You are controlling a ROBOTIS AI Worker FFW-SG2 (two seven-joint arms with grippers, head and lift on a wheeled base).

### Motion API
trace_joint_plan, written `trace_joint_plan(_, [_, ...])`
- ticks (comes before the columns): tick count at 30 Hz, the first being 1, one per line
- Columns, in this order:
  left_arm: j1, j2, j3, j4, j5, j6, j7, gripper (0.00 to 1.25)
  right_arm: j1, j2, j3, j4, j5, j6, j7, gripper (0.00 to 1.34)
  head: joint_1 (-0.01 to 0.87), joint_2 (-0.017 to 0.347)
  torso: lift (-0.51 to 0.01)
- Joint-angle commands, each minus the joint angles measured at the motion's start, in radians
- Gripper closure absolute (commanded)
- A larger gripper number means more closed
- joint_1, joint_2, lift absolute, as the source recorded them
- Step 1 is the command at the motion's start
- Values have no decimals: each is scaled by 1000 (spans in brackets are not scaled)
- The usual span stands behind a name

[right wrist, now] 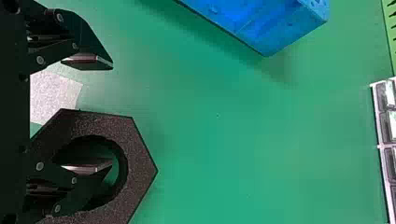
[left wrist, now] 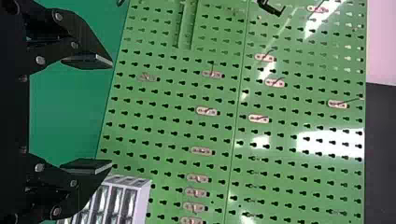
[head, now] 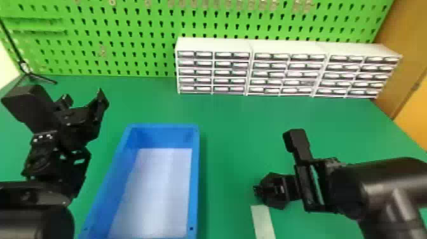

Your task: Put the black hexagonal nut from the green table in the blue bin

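Observation:
My right gripper [head: 276,190] is low over the green table [head: 235,127], right of the blue bin [head: 195,178]; beneath it the nut cannot be told apart from the dark fingers. In the right wrist view, my right gripper [right wrist: 112,114] is open above the table. The black hexagonal nut [right wrist: 140,163] lies flat there, with one finger over its central hole and the other finger beyond its edge. Part of the nut is hidden by the gripper. My left gripper [head: 84,98] is parked left of the bin; in its wrist view, the left gripper [left wrist: 112,114] is open.
White drawer cabinets [head: 254,46] line the table's back in front of a green pegboard [head: 127,35]. A pale strip [head: 263,222] lies on the table near the right gripper. The blue bin's corner [right wrist: 266,37] reaches into the right wrist view.

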Motion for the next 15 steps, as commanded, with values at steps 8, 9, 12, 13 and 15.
trace_joint_plan(8, [0,0,0,0,0,5,0,493,-2,-3,6,25,-1,-1,0,521,692,8,-97])
trace_joint_plan(9, [2,0,0,0,0,5,0,493,-2,-4,6,28,-1,-1,0,521,692,8,-97])
trace_joint_plan(12, [2,0,0,0,2,5,0,493,-2,-6,7,28,-1,-1,0,521,692,8,-97])
trace_joint_plan(13, [2,0,0,0,2,5,0,493,-2,-6,7,28,-1,-1,0,522,692,8,-97])
trace_joint_plan(15, [0,0,0,0,2,5,0,493,-3,-6,7,28,-1,-1,0,524,692,8,-97])
